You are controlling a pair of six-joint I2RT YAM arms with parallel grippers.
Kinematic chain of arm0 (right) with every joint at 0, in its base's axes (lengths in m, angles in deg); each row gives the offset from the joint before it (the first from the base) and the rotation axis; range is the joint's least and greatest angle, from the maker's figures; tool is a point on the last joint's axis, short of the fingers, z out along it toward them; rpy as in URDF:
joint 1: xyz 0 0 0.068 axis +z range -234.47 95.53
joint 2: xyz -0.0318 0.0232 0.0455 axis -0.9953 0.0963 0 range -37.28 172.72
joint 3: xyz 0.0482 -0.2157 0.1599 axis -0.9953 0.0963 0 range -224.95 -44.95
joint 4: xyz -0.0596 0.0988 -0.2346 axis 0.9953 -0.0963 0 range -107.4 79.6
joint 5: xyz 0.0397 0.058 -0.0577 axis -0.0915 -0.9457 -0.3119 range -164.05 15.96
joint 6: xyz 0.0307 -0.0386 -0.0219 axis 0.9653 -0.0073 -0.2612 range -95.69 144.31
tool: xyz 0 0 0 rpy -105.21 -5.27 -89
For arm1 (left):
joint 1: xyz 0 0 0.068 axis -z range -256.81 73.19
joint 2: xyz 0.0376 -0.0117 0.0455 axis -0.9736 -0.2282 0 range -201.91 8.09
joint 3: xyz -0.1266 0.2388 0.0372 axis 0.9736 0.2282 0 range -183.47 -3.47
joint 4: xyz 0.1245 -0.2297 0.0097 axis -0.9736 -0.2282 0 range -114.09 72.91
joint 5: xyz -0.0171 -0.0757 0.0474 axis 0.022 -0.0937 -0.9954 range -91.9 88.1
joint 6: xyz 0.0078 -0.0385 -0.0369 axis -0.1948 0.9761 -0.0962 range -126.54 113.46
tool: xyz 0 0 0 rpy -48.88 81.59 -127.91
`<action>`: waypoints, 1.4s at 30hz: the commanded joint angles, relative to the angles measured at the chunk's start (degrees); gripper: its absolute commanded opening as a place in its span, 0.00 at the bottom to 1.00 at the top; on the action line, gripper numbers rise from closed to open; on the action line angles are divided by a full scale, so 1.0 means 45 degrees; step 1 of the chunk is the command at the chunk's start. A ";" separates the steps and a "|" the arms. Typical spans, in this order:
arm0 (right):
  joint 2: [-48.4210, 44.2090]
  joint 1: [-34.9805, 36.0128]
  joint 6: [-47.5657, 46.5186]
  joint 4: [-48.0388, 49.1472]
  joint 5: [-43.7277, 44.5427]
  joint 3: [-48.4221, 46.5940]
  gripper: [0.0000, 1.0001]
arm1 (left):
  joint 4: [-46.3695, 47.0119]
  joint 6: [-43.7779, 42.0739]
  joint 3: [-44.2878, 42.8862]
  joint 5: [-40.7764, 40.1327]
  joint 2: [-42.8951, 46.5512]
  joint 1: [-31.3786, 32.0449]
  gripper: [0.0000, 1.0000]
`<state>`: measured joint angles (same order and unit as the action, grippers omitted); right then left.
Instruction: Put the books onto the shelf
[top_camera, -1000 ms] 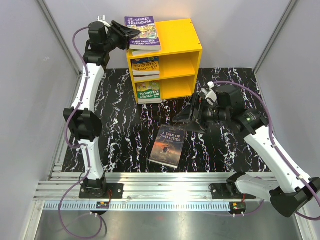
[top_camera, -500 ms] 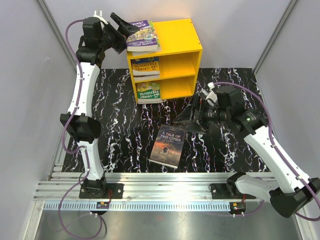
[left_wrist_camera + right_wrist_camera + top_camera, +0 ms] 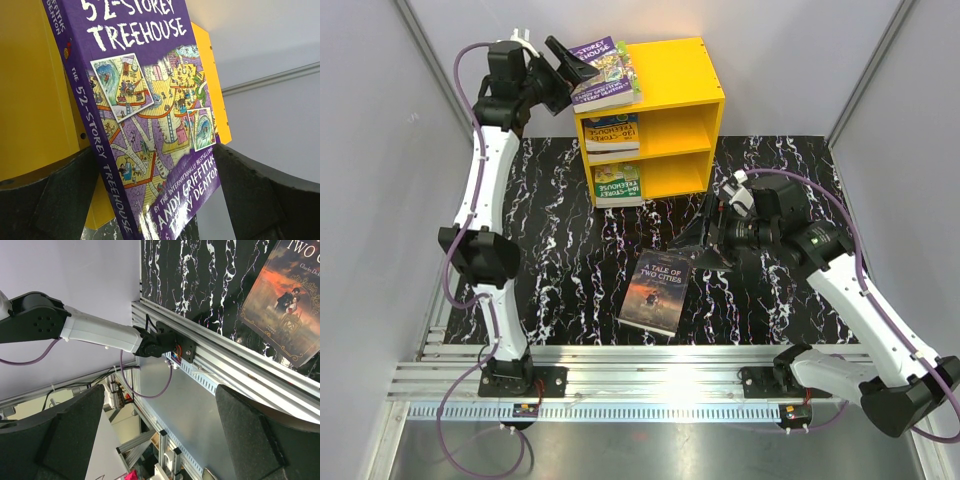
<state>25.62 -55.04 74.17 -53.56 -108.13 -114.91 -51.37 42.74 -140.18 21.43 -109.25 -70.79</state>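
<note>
Work remains for one dark book [image 3: 656, 292]: it lies flat on the table [image 3: 560, 250], just below the right gripper [image 3: 695, 245] and a little to its left, its long side pointing roughly at the shelf [image 3: 680, 80]. This gripper hangs spread and empty, and is clearly the nearer one. The left gripper [image 3: 572, 62], also spread, flanks a purple book [image 3: 605, 72] resting on the shelf top.

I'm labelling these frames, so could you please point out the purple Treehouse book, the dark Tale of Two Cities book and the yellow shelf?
purple Treehouse book [image 3: 610, 72]: top view, cover centre.
Tale of Two Cities book [image 3: 657, 291]: top view, cover centre.
yellow shelf [image 3: 680, 75]: top view, bare top board.
</note>
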 commanded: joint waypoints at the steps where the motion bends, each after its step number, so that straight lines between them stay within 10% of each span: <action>1: -0.0363 -0.0134 -0.0144 0.0079 -0.0238 0.0037 1.00 | -0.1230 -0.0423 0.0767 -0.0087 0.0448 -0.0146 0.99; 9: -0.0422 -0.0212 -0.0163 0.0059 -0.0101 0.0135 1.00 | 0.0096 0.0104 0.3932 -0.0341 0.2207 -0.1123 0.96; 17: -0.0032 -0.0270 -0.0105 0.0410 -0.0374 0.0194 1.00 | 0.0333 0.0260 0.3660 0.0069 0.2227 -0.1319 0.64; 27: 0.0282 -0.0349 -0.0183 0.0508 -0.0472 0.0077 1.00 | 0.2089 0.1373 0.3427 0.0868 0.1819 -0.1709 0.52; 31: 0.0399 -0.0388 -0.0164 0.0586 -0.0609 0.0154 1.00 | 0.2112 0.1706 0.1675 0.1260 0.0435 -0.1592 0.58; 34: 0.0438 -0.0368 -0.0163 0.0586 -0.0609 0.0155 1.00 | 0.0922 0.1415 0.1568 0.0794 0.0332 -0.1573 0.91; 42: 0.0243 -0.0485 -0.0417 0.0021 -0.0316 0.0446 1.00 | 0.0277 -0.1550 0.8091 -0.2547 0.3070 -0.1670 0.99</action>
<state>27.61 -56.75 73.65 -53.30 -109.25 -113.84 -44.68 44.90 -108.59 17.22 -96.51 -77.96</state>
